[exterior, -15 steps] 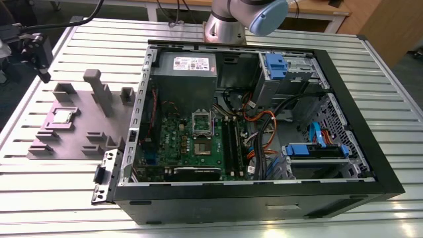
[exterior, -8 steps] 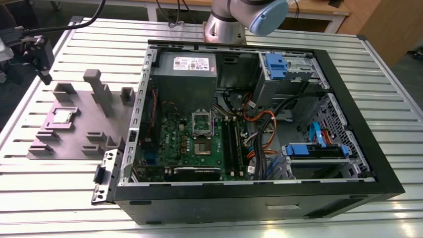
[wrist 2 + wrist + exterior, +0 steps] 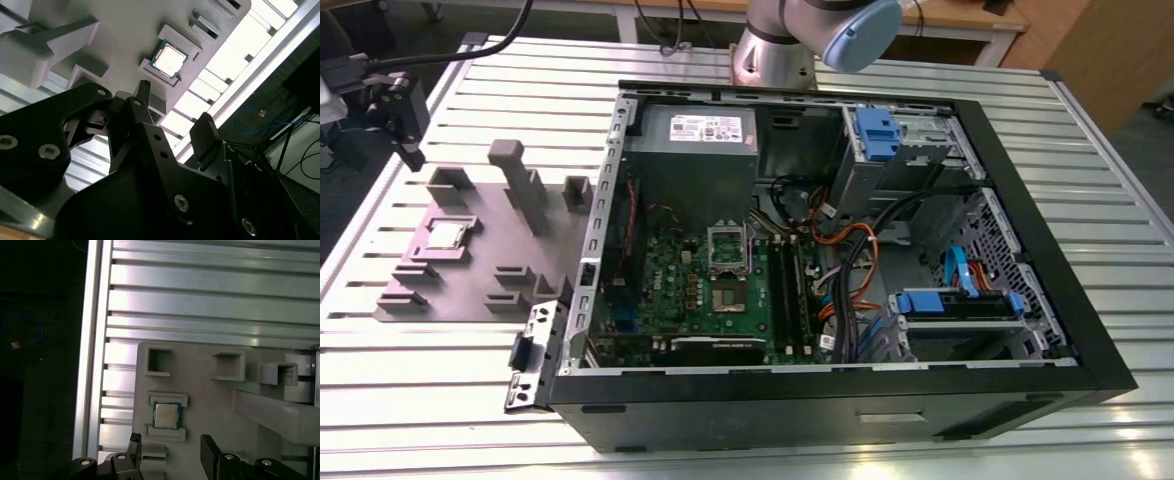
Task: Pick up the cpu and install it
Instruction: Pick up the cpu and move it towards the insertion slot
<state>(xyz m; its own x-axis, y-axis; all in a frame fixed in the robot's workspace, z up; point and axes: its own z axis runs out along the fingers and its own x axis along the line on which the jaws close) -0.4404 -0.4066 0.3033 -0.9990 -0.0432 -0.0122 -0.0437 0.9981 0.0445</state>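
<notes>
The cpu [image 3: 447,233], a small silvery square chip, lies flat in a recess of the grey plastic fixture [image 3: 480,275] on the exterior view's left. In both wrist views the cpu [image 3: 169,58] [image 3: 166,415] lies just ahead of the black fingers. My gripper [image 3: 408,150] hangs above the table beyond the fixture's far left corner, apart from the chip. Its jaws [image 3: 172,107] [image 3: 172,445] stand open with nothing between them. Inside the open computer case [image 3: 1014,250], the green motherboard [image 3: 680,300] shows a metal-framed socket [image 3: 727,248].
A tall grey post rises from the fixture between the cpu and the case. The case's side wall [image 3: 607,220] borders the fixture. Cables, blue drive bays [image 3: 881,135] and a power supply [image 3: 700,135] crowd the case. The slatted aluminium table's edge [image 3: 92,340] is close to the fixture.
</notes>
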